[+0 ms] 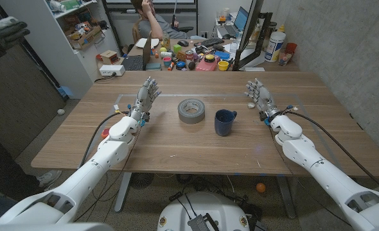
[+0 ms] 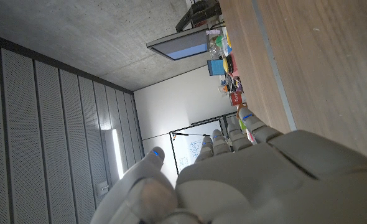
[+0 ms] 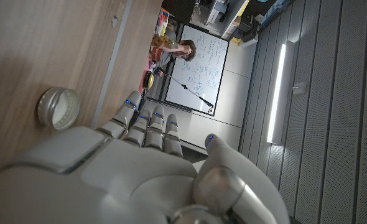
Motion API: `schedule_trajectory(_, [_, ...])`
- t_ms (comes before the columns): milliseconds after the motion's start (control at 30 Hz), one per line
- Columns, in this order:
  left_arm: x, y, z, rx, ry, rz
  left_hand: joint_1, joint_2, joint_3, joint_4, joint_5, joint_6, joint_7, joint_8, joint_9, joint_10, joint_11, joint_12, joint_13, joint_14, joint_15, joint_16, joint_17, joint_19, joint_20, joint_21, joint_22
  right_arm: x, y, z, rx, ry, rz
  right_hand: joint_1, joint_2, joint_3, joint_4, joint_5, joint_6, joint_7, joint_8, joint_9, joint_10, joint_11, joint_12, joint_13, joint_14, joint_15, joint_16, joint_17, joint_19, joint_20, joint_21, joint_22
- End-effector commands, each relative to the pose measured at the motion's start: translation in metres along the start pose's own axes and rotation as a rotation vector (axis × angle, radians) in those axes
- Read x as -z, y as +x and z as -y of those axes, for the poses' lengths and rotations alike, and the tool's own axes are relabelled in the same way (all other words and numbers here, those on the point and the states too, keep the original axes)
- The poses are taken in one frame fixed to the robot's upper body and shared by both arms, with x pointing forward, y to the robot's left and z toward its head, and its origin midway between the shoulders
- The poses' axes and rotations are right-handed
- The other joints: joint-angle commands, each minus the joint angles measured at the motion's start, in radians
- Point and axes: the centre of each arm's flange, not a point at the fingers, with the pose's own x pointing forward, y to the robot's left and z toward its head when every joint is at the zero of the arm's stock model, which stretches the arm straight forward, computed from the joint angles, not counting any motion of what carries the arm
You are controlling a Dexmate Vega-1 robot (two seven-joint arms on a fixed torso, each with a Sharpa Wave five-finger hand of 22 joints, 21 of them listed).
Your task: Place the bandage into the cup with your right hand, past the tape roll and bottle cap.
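Observation:
A grey tape roll (image 1: 191, 110) lies flat at the middle of the wooden table (image 1: 176, 144). Just to its right stands a dark blue cup (image 1: 225, 122), upright, handle to the right. A small silvery bottle cap (image 1: 249, 104) (image 3: 58, 107) sits on the wood close beside my right hand (image 1: 260, 97) (image 3: 140, 180). That hand is raised at the table's right, fingers spread, holding nothing. A small pale tag on my own cable lies right of its wrist. My left hand (image 1: 146, 97) (image 2: 246, 174) is up at the left, fingers apart and empty.
Black cables (image 1: 103, 131) run from both wrists over the table. Behind the far edge is a cluttered desk (image 1: 196, 58) with a seated person (image 1: 152, 25) and a shelf (image 1: 80, 32) at the left. A concrete wall stands at the right.

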Motion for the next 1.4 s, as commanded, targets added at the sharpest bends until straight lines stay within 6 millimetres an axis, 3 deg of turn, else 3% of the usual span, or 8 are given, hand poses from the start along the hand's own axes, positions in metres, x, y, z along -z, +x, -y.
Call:
schedule_trajectory(33, [0.001,0.002,0.000,0.000,0.001,-0.004,-0.001,0.086,0.006,0.000,0.005,-0.006,-0.002,0.005,0.002,-0.001,-0.008,0.005,0.004,-0.008,-0.018,0.006,0.003,0.000,-0.061,0.005,0.003,0.000,-0.003,0.003,-0.001,-0.010,-0.002,0.010,0.026,0.008,-0.004,0.006,0.007,-0.005,0.007,0.004,0.007,0.002,0.003,0.004,0.010,0.003,0.005,0.004,0.008,-0.009,0.003,0.004])
schedule_trajectory(133, [0.001,0.002,0.001,0.002,0.001,-0.005,-0.002,0.086,0.006,0.000,0.005,-0.005,-0.002,0.006,0.002,-0.001,-0.010,0.005,0.004,-0.008,-0.019,0.006,0.003,0.001,-0.061,0.005,0.003,-0.004,-0.004,0.004,-0.005,-0.037,-0.002,0.016,0.016,0.008,-0.014,0.005,0.006,-0.003,0.007,0.004,0.005,0.002,0.002,0.004,0.015,0.007,0.005,0.001,0.013,-0.005,0.002,0.003])
schedule_trajectory(200, [0.001,0.003,0.001,0.003,0.000,-0.005,-0.002,0.086,0.007,0.000,0.006,-0.005,-0.003,0.006,0.002,-0.002,-0.011,0.004,0.004,-0.008,-0.019,0.006,0.003,0.001,-0.060,0.005,0.003,-0.010,-0.005,0.004,-0.009,-0.090,-0.006,0.047,-0.004,0.015,-0.048,0.000,0.003,-0.008,0.007,0.004,0.004,0.009,0.003,0.005,0.030,0.035,0.005,-0.003,0.020,0.014,-0.003,0.002])
schedule_trajectory(233, [0.001,0.003,0.001,0.004,0.000,-0.005,-0.002,0.086,0.007,0.000,0.006,-0.007,-0.003,0.005,0.002,-0.006,-0.009,0.003,0.004,-0.011,-0.018,0.005,0.003,-0.002,-0.057,0.003,0.003,-0.014,-0.006,0.004,-0.012,-0.125,-0.009,0.078,-0.015,0.023,-0.079,-0.008,-0.001,-0.018,0.007,0.005,0.001,0.008,0.003,0.005,0.049,0.055,0.007,-0.004,0.029,0.051,-0.008,0.003])
schedule_trajectory(333, [0.001,0.003,0.001,0.006,0.000,-0.004,-0.003,0.086,0.007,0.001,0.006,-0.006,-0.005,0.005,0.002,-0.006,-0.009,0.003,0.004,-0.012,-0.017,0.005,0.003,-0.002,-0.056,0.003,0.003,-0.027,-0.009,0.005,-0.015,-0.223,-0.002,0.094,-0.023,0.026,-0.097,-0.013,-0.003,-0.025,0.007,0.005,0.000,0.010,0.003,0.006,0.074,0.078,0.011,-0.003,0.033,0.092,-0.012,0.004])
schedule_trajectory(533, [0.002,0.004,0.004,0.017,-0.001,-0.003,-0.003,0.086,0.007,0.000,0.006,0.001,-0.005,0.008,0.002,-0.002,-0.006,0.006,0.004,-0.008,-0.017,0.006,0.003,0.003,-0.054,0.005,0.003,-0.055,-0.016,0.008,-0.006,-0.392,0.019,0.113,-0.039,0.026,-0.119,-0.019,0.001,-0.034,0.010,0.006,0.006,0.008,0.006,0.006,0.108,0.079,0.017,-0.001,0.037,0.128,-0.018,0.004])
schedule_trajectory(767, [0.003,0.004,0.006,0.031,-0.005,-0.006,-0.003,0.086,0.007,0.000,0.006,0.006,-0.004,0.009,0.002,-0.001,-0.005,0.006,0.004,-0.008,-0.017,0.006,0.003,0.004,-0.053,0.005,0.003,-0.079,-0.031,0.015,0.017,-0.531,0.055,0.126,-0.059,0.022,-0.137,-0.022,0.003,-0.041,0.011,0.006,0.016,0.003,0.010,0.006,0.125,0.073,0.017,0.000,0.040,0.150,-0.023,0.004])
schedule_trajectory(1400, [0.004,0.012,0.019,0.094,-0.012,0.002,-0.004,0.086,0.008,0.000,0.007,0.012,0.000,0.008,0.002,-0.001,-0.006,0.007,0.004,-0.007,-0.016,0.007,0.003,0.006,-0.049,0.004,0.003,-0.146,-0.071,0.027,-0.002,-0.937,0.070,0.175,-0.095,0.022,-0.191,-0.022,0.037,-0.051,0.021,0.007,0.027,-0.011,0.013,0.007,0.134,0.055,0.008,0.001,0.039,0.173,-0.042,0.004])
